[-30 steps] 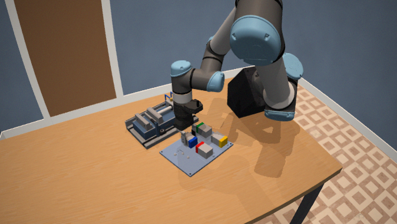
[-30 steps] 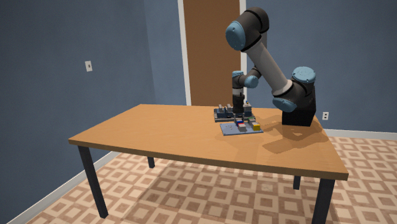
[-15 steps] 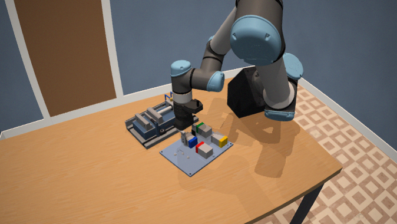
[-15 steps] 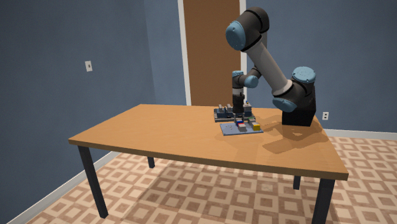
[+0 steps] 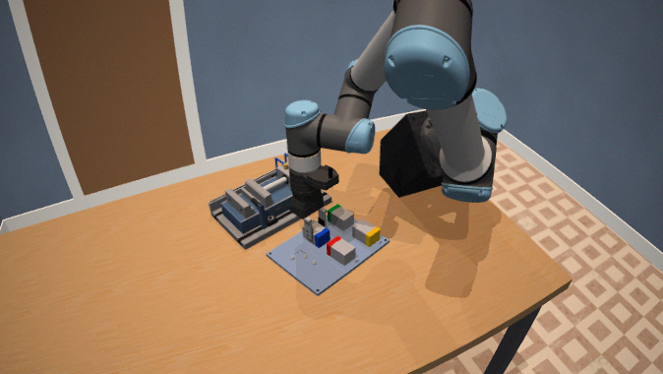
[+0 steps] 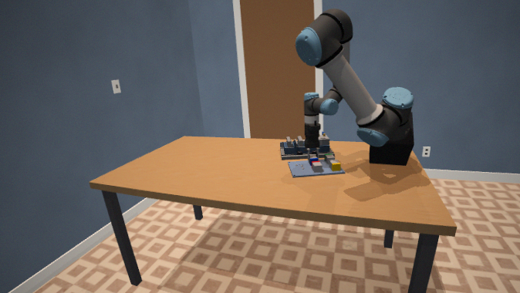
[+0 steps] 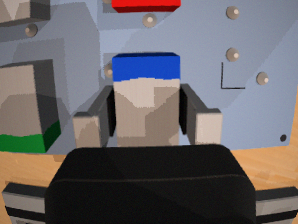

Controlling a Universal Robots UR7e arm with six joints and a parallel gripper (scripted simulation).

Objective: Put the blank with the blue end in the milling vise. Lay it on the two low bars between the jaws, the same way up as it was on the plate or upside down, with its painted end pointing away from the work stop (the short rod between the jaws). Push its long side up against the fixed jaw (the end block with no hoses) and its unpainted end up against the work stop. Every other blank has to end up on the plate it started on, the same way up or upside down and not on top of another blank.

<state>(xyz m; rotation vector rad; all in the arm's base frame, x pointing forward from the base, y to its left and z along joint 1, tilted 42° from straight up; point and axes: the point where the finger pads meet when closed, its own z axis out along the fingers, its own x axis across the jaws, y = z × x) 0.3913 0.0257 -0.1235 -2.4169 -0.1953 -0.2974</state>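
Your gripper (image 5: 316, 225) (image 6: 313, 156) (image 7: 147, 100): closed on the blue-ended blank (image 5: 322, 237) (image 6: 313, 159) (image 7: 146, 110), at the plate (image 5: 315, 280) (image 6: 298, 173) (image 7: 260, 115). Your arm (image 5: 361, 79) (image 6: 347, 85): elbow high, wrist pointing down. Your table (image 5: 148, 295) (image 6: 231, 173) (image 7: 20, 167): wood-grained. Your room: blue walls (image 5: 275, 59) (image 6: 77, 116), brown door (image 5: 108, 89) (image 6: 278, 69), patterned floor (image 5: 615, 246) (image 6: 270, 250).

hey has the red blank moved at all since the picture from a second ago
No. In the top view the red blank sits at the same spot on the plate, between the blue and yellow blanks and the near edge.
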